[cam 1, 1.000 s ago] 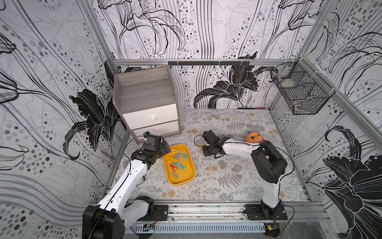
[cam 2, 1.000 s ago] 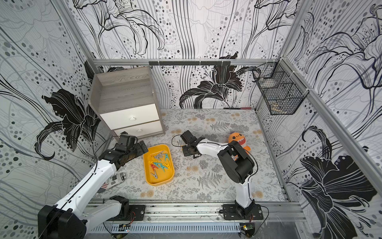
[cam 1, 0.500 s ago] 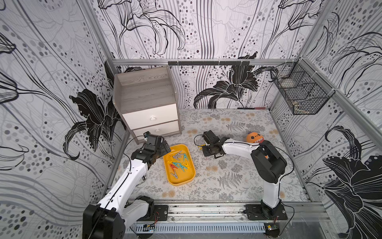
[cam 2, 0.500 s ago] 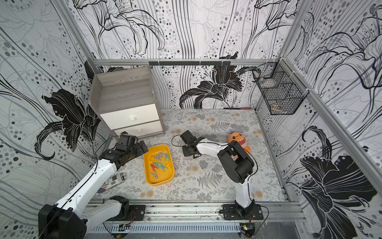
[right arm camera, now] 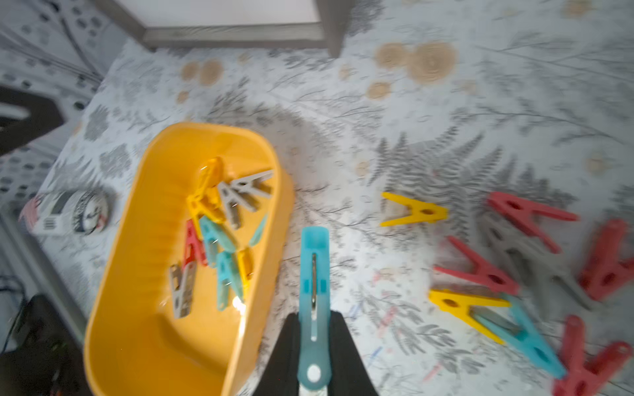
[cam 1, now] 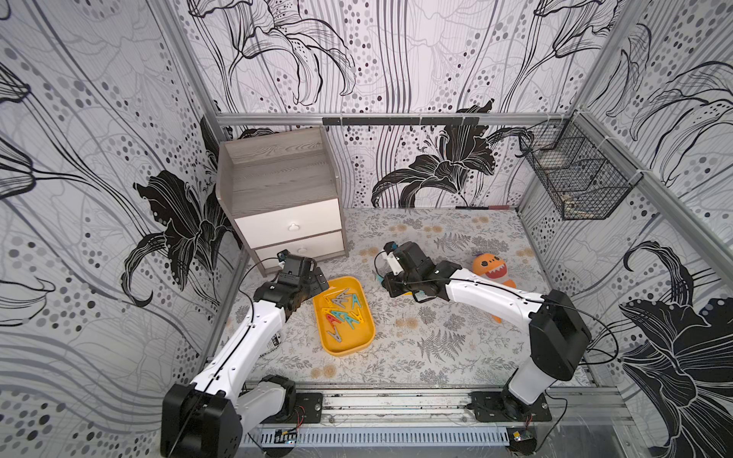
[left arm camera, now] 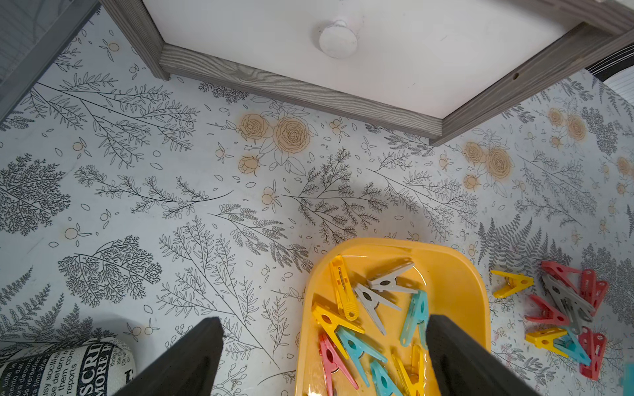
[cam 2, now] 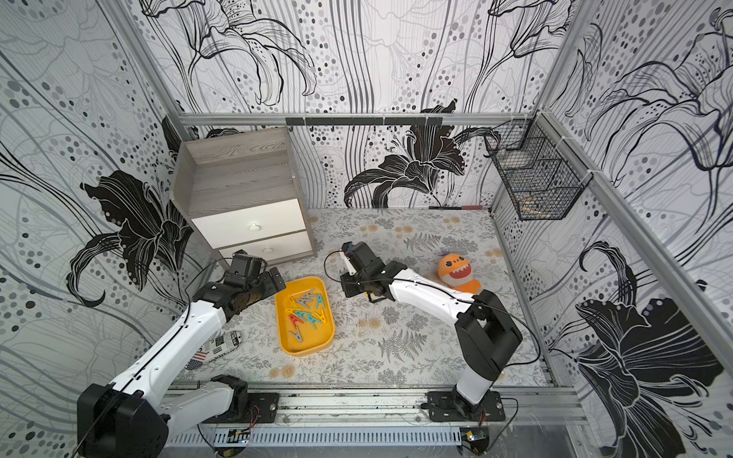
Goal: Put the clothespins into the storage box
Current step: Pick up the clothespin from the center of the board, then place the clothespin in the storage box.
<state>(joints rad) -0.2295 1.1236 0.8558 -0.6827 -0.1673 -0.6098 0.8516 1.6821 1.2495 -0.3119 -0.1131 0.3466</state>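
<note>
Right gripper (right arm camera: 314, 320) pinches teal clothespin (right arm camera: 313, 267) just outside box (right arm camera: 144, 343); early release misses. Left gripper (left arm camera: 322, 322) spread, empty.

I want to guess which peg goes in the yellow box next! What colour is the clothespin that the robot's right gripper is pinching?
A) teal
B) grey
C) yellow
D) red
A: in the right wrist view the right gripper is shut on a teal clothespin, which sticks out in front of it beside the storage box.
</note>
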